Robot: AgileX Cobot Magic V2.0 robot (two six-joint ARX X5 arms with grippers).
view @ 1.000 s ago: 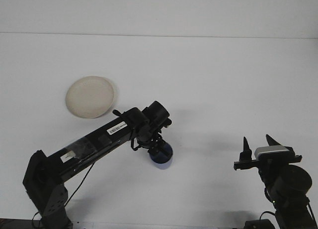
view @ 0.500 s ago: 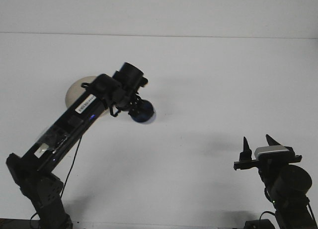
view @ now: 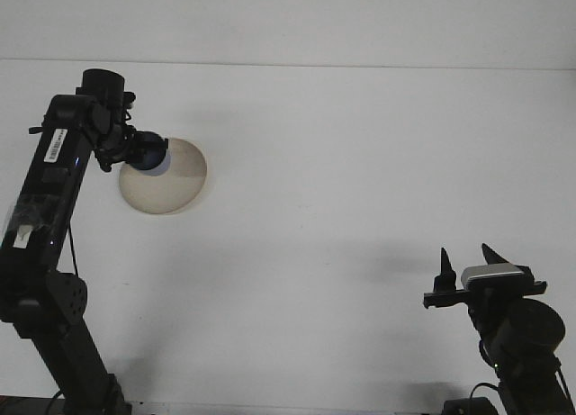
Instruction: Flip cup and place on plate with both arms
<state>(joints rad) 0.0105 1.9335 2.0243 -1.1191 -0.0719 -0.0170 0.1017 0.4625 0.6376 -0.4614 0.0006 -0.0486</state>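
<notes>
Front view, and it's the only one you have. Your left gripper (view: 135, 150) has the cup (view: 147, 154) clamped, the dark blue body poking out to the right of the wrist, over the upper-left edge of the plate (view: 166, 183). The cup reads as held aloft and roughly upright, its open mouth facing up.

The relation to watch: the plate's centre sits down and to the right of the cup, close by. So the drop-off looks like a short carry toward the middle of the plate, with the wrist keeping the cup upright on the way down.

Your right gripper (view: 466, 259) is parked far off at the lower right, fingers spread apart and pointing up, holding nothing. The left arm is plainly the nearer one, so this placement looks like its job.
</notes>
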